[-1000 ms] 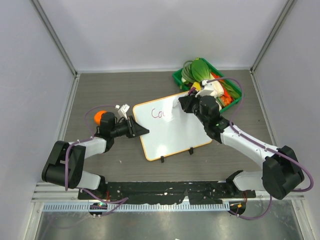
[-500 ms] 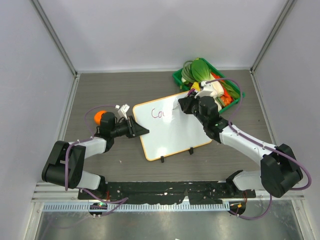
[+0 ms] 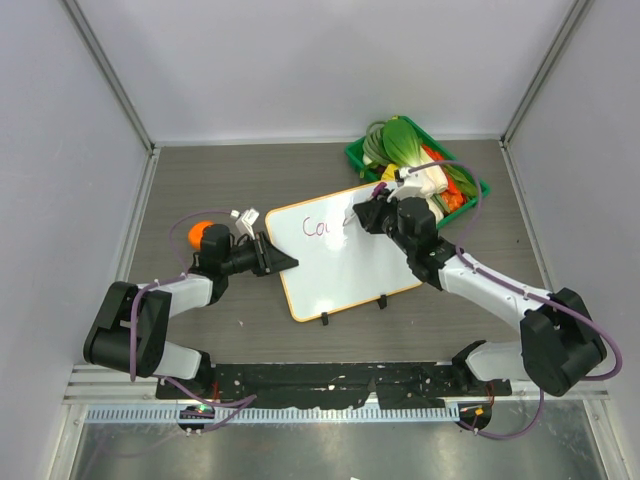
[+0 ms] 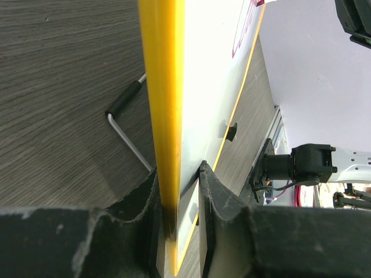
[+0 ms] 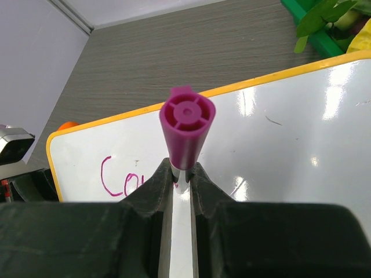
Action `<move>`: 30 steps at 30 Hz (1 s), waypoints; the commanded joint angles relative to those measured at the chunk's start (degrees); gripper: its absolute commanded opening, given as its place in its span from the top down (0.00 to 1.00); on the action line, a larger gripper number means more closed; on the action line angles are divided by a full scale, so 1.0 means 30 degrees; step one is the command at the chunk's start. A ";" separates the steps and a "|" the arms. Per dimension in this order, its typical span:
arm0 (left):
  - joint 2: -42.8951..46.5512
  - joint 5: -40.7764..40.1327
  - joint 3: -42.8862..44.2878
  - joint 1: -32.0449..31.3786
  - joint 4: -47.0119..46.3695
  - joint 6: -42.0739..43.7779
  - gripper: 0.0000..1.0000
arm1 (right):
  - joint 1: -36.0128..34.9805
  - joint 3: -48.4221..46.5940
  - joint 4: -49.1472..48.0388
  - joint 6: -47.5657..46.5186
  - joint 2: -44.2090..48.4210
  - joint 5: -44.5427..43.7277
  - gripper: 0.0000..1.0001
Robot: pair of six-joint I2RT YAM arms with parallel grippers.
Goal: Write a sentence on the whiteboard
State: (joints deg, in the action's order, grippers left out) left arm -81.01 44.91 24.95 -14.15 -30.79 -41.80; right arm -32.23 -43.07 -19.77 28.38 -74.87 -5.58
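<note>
On a dark wood-grain table [image 3: 220,170], the whiteboard [image 3: 345,262], white with a thin orange frame and two black clips on its 6 o'clock edge, sits askew at the centre. A green basket [image 3: 357,155] of vegetables is at its 1 o'clock. The left gripper [image 4: 179,191] is clamped on the board's 9 o'clock edge, the frame pinched between its fingers. The right gripper [image 5: 181,179], near 12 o'clock, is closed tight on a purple marker [image 5: 186,124] over the white surface, tip hidden. Of the sentence [image 3: 317,228], only pink-purple "Cou" shows, toward 11 o'clock.
</note>
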 commanded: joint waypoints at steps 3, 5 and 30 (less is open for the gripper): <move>-0.0535 -0.3425 -0.0289 -0.0088 0.2498 0.2420 1.00 | 0.0049 0.0586 0.0380 -0.0438 0.0464 -0.1037 0.99; -0.0535 -0.3454 -0.0289 -0.0116 0.2527 0.2391 1.00 | 0.0050 0.0616 0.0262 -0.0408 0.0610 -0.1330 0.99; -0.0564 -0.3367 -0.0260 -0.0088 0.2527 0.2420 1.00 | 0.0255 -0.1055 0.0437 -0.0085 -0.0179 -0.1801 0.99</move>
State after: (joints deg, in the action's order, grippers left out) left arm -81.01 44.95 24.95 -14.17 -30.83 -41.76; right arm -31.99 -44.62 -18.44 28.69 -74.89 -8.91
